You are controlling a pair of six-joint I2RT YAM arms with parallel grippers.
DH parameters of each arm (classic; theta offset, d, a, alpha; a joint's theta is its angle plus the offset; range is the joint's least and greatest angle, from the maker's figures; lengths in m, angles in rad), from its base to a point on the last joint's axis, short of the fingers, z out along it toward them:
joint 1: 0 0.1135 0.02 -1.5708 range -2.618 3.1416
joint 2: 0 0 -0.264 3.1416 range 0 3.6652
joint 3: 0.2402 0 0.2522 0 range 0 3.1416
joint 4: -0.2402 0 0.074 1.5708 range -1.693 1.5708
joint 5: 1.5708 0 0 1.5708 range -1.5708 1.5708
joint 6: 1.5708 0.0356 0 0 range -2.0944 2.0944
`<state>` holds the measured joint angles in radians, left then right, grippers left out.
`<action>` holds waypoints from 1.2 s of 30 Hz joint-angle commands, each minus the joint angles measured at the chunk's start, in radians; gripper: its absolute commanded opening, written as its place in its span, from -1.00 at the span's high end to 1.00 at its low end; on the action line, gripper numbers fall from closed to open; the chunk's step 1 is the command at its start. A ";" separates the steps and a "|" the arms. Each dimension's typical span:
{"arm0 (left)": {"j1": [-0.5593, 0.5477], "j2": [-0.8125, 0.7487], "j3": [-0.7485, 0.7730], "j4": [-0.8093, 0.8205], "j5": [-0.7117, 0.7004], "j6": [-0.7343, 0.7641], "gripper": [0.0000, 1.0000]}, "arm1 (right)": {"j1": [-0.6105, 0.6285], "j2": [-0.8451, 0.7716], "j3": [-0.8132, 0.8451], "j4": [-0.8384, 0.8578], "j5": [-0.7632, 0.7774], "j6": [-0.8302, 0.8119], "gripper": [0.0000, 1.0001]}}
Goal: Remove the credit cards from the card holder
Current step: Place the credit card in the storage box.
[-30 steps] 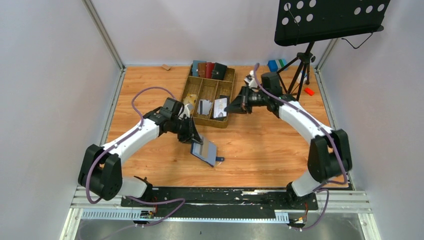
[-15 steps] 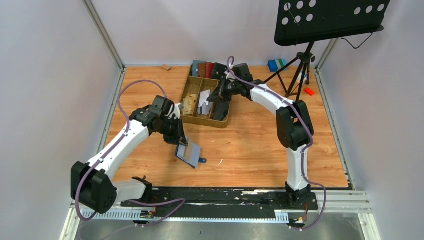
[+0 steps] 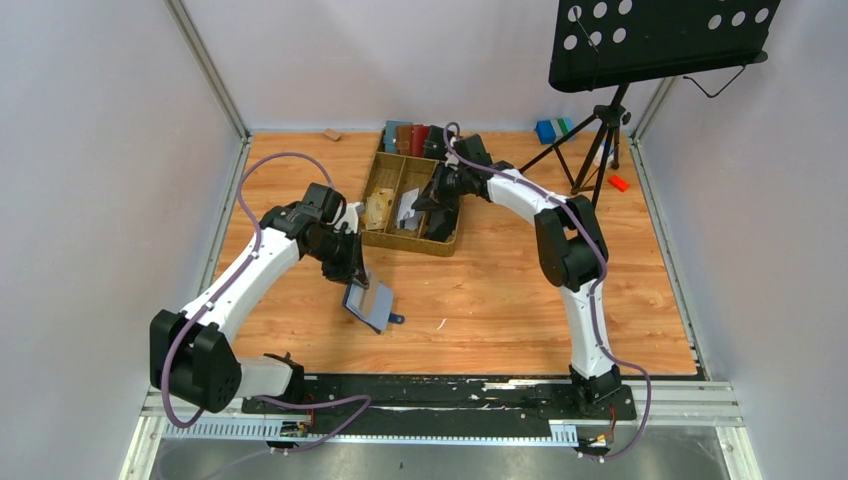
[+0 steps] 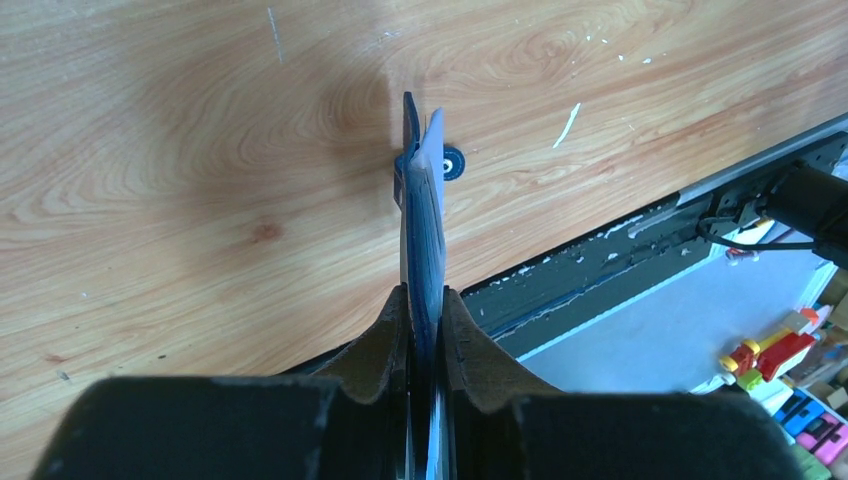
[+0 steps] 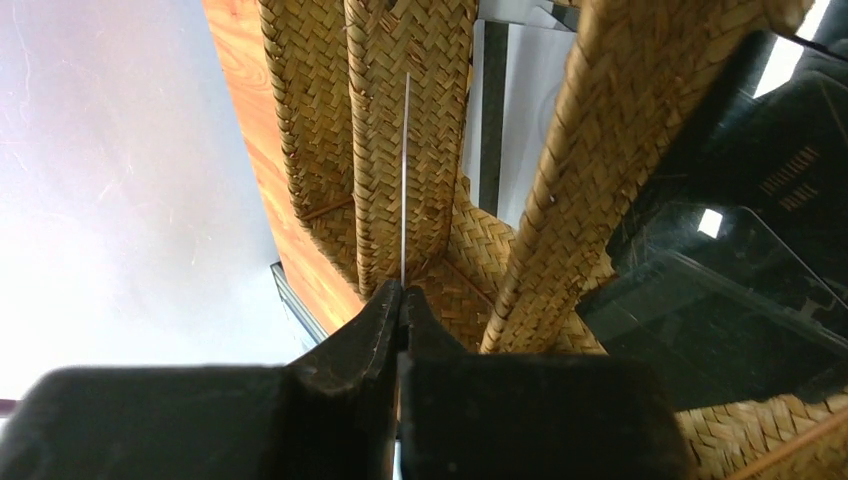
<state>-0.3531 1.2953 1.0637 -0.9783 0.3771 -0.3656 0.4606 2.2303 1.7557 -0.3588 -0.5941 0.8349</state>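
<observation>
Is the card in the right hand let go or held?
Held: right hand is shut on the card, at the woven basket.

So the table (image 3: 500, 290) is a light wood-grain top, scuffed with a few white flecks (image 3: 441, 324) toward the near side. A woven straw compartment basket (image 3: 420, 246) sits far-centre. Far right there's a black tripod stand (image 3: 600, 140), a blue block (image 3: 545, 131) and a small red piece (image 3: 618, 183). A tiny tan wooden block (image 3: 331, 134) sits far left.
</observation>
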 commanded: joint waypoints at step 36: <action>0.032 -0.090 -0.198 0.657 0.330 -0.443 1.00 | -0.005 -0.620 -0.312 -0.268 0.068 -0.409 -0.10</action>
<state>-0.3248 1.2503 0.8722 -0.5461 0.6312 -0.6769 0.4610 1.7618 1.5364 -0.5911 -0.5079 0.4961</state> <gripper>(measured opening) 0.171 0.490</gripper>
